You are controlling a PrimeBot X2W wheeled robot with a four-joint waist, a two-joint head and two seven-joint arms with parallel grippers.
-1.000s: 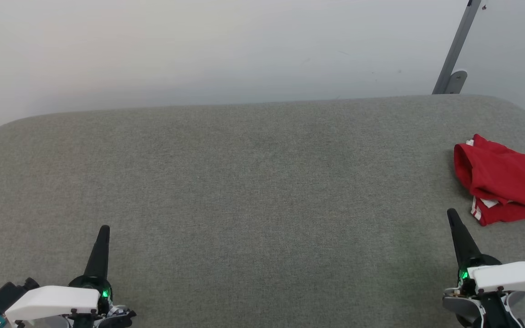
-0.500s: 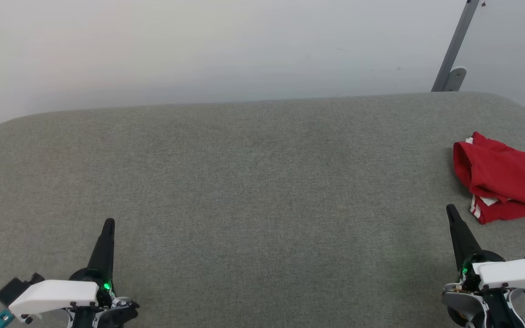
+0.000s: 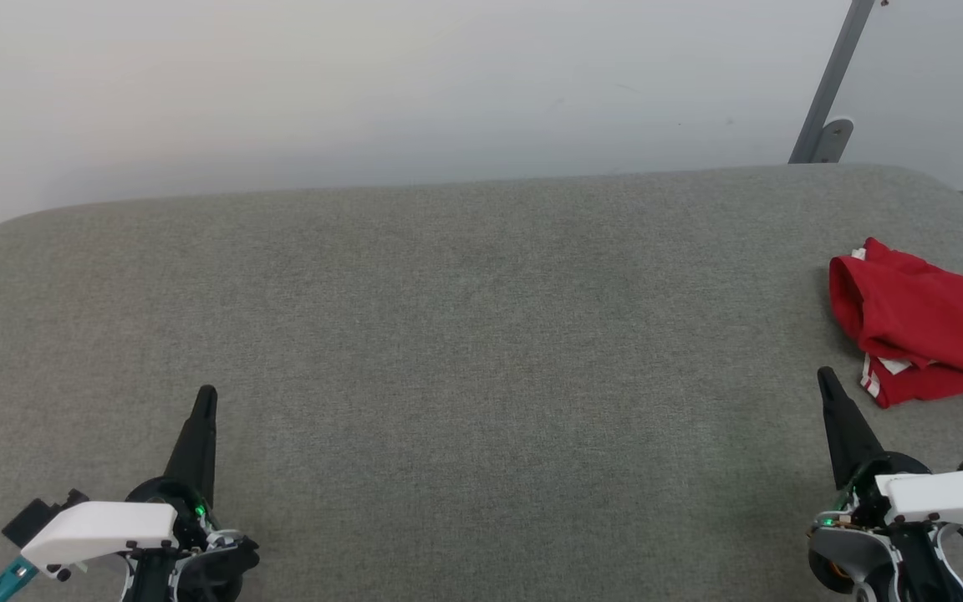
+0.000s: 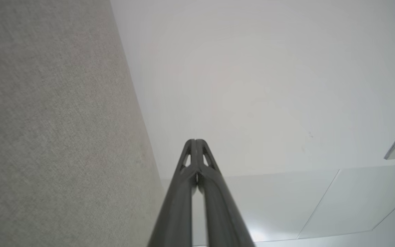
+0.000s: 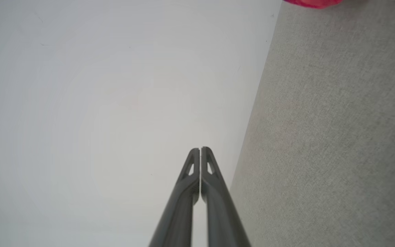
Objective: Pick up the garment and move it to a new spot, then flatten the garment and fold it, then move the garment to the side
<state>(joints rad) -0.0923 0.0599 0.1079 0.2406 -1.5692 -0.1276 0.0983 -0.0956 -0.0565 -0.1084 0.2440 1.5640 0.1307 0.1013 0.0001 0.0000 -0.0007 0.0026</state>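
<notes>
Across the grey fabric surface point(image 3: 481, 334) a wide bare stretch runs from its rounded left corner to the far edge by the pale wall point(image 3: 364, 84). Near the right edge lies the garment point(image 3: 916, 326), folded and red with white trim, cut off by the picture's border so its dark lettering cannot be read. It sits just beyond and right of the right gripper point(image 3: 824, 374), apart from it and far from the left gripper point(image 3: 206, 393), both with fingers pressed together on nothing.
</notes>
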